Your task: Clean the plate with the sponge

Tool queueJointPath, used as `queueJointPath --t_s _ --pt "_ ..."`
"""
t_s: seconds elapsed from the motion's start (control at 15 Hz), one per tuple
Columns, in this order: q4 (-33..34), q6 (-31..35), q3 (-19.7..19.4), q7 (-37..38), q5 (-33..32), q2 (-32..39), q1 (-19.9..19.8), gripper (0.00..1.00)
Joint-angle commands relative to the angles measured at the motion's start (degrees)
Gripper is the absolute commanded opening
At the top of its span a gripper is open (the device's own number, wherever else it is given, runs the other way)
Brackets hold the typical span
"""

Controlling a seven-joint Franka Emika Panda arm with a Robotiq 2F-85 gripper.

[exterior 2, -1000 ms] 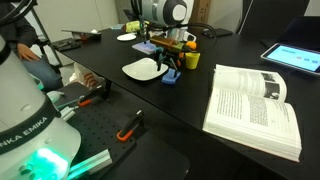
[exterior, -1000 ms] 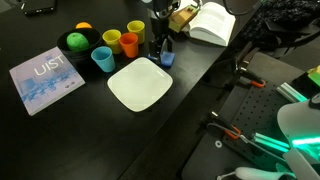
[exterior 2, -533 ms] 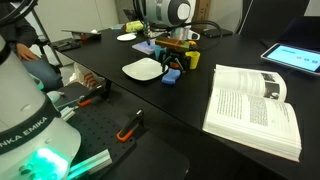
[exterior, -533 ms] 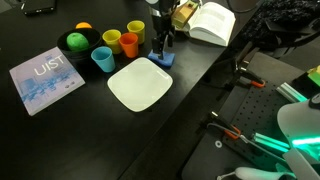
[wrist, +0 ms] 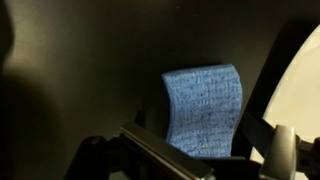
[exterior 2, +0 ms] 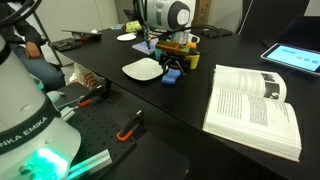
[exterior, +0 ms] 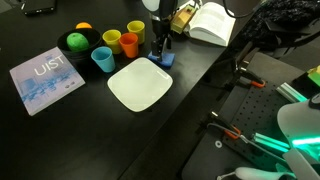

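1. Looking at the sponge (exterior: pixel 165 61), I am seeing it lying on the black table (exterior: pixel 60 130), just beside the far right edge of the plate (exterior: pixel 140 86).
2. I am holding my gripper (exterior: pixel 160 50) low over the sponge, with its jaws standing to either side of the blue block in the wrist view. They are not pressing on it but standing clear.
3. The plate is lying flat near the middle of the table, white and bare.
4. To the left of the plate a light blue cup (exterior: pixel 102 59) is standing. An orange cup (exterior: pixel 128 45) and two yellow cups (exterior: pixel 112 40) are standing farther back.
5. A black bowl (exterior: pixel 76 42) is sitting at the far left, and a pale blue booklet (exterior: pixel 45 78) is lying nearer.
6. An open book (exterior: pixel 210 22) is lying to the far right of my gripper.
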Motion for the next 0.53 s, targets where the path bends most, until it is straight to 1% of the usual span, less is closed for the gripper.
queueJointPath --t_s 0.0,0.27,0.33,0.4,0.47 --pt "1.26 2.32 0.26 0.03 0.27 2.19 -0.15 1.0" --pt "1.08 4.5 0.53 0.11 -0.11 2.96 0.11 1.0" --pt "0.99 5.04 0.37 0.34 -0.39 2.98 0.36 0.84" --pt "0.93 5.46 0.17 0.68 -0.63 2.89 0.68 0.74" --pt "0.79 5.71 -0.25 1.0 -1.09 2.62 1.12 0.66"
